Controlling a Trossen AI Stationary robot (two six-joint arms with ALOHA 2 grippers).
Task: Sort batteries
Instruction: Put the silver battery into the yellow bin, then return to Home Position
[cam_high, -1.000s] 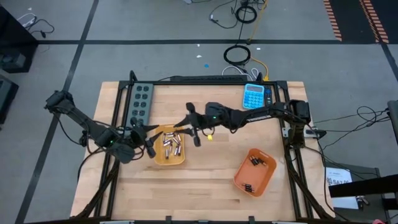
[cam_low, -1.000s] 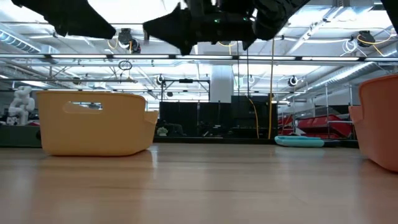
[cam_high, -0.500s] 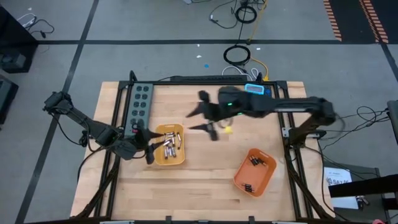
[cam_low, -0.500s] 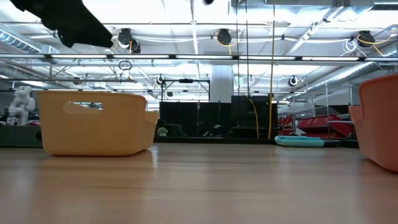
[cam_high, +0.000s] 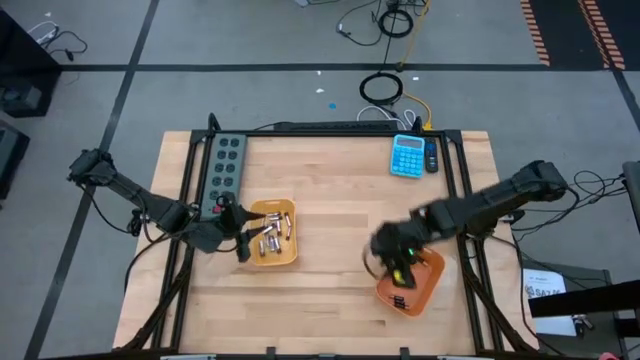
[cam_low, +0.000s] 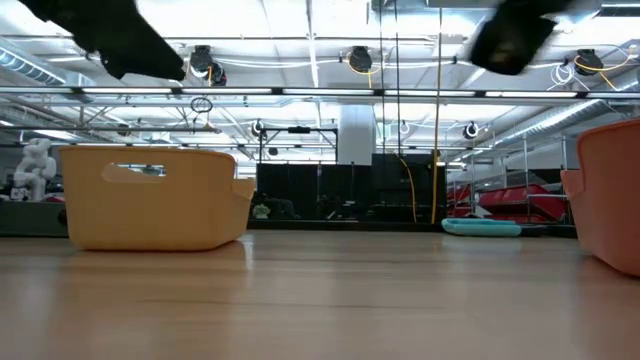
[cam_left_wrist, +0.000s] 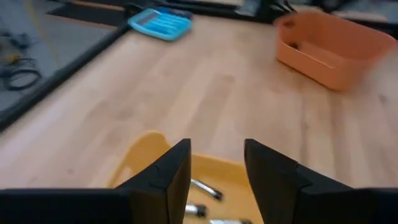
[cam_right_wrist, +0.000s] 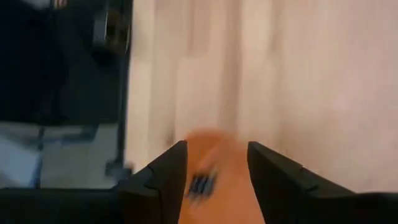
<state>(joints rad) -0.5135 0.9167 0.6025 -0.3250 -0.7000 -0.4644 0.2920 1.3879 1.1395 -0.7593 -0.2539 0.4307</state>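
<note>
left gripper (cam_high: 238, 232): parted, holding nothing, at the yellow tray's (cam_high: 285, 257) edge
right gripper (cam_high: 385, 262): over the orange tray (cam_high: 425, 290), parted, nothing seen between
batteries (cam_high: 268, 233): silvery ones in yellow tray, dark ones in orange

A: What colours sit on the table (cam_high: 330, 225)?

B: Pale wood with straight grain. The yellow tray (cam_high: 276, 255) at nine o'clock holds silvery batteries (cam_high: 270, 235); the orange tray (cam_high: 425, 285) at four o'clock holds dark ones (cam_high: 401, 300).

A: And at one o'clock?

B: A blue calculator (cam_high: 407, 156). At eleven o'clock, a grey power strip with darker sockets. Both arms are black.
</note>
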